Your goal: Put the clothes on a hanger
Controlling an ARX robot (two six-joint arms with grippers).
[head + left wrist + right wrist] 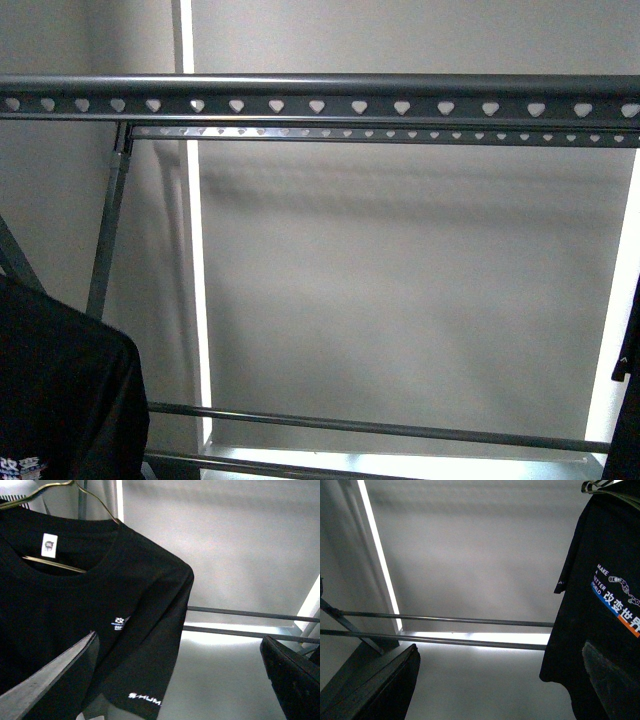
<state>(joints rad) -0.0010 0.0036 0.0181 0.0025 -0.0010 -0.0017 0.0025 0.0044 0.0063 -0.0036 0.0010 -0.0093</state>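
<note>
Hanging low on the left, below the rack and its heart-holed top rail, the black T-shirt sits on a wire hanger. Both the left gripper and right gripper have fingers wide apart, empty.

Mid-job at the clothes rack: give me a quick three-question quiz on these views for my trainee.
1. True or false: in the front view, a garment is draped over the dark grey metal top rail.
2. The holes punched along that rail are: A round, B heart-shaped, C square.
3. Fill in: in the left wrist view, the thin hanger carrying the black short-sleeved T-shirt is made of ____.
Key: 1 false; 2 B; 3 wire.
</note>
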